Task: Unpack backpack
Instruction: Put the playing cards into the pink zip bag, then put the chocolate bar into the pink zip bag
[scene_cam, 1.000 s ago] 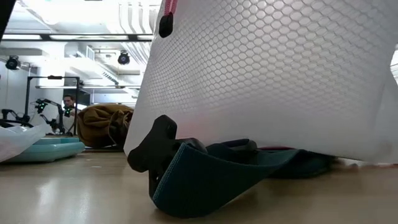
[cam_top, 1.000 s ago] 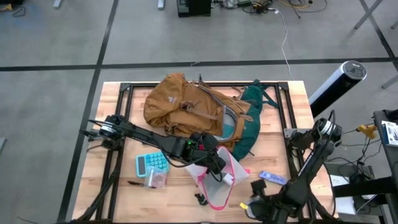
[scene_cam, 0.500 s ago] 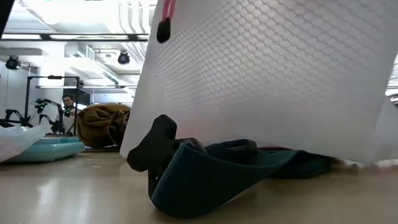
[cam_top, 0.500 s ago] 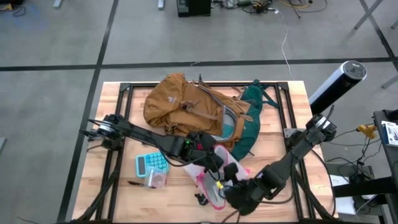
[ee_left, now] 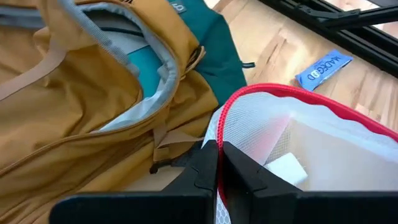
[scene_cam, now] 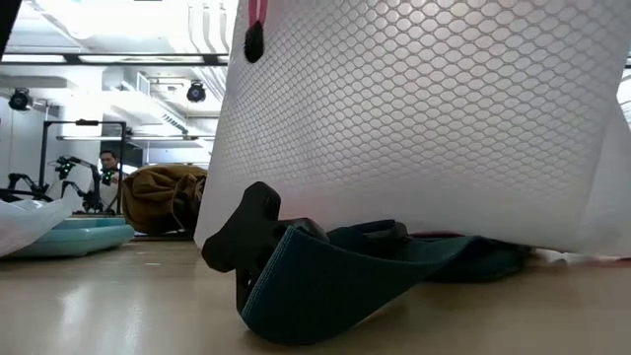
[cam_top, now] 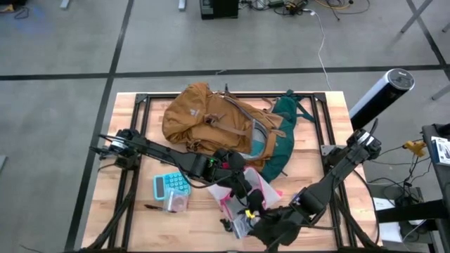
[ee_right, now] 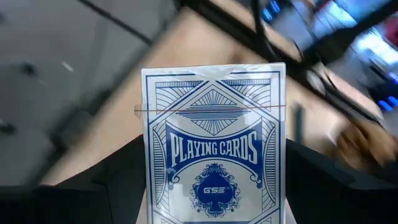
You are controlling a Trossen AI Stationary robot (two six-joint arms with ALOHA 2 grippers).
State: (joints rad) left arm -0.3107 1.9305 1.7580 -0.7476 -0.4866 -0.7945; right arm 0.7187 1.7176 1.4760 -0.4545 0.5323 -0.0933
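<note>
My right wrist camera shows the playing-card box (ee_right: 214,149) clamped between the right gripper (ee_right: 214,186)'s widely spread fingers. From above, that gripper sits at the table's near edge. My left gripper (ee_left: 217,168) is pinched shut on the pink-edged mesh pouch (ee_left: 298,143), which blocks most of the low camera. The backpack (cam_top: 211,123) lies mid-table farther back, mustard-tan, flap open, grey lining showing.

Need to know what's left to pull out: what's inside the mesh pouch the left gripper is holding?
The left gripper, shut on the mesh pouch at its red rim, holds it open. Inside, a white block shows near the rim. The mesh and the gripper hide anything deeper.
</note>
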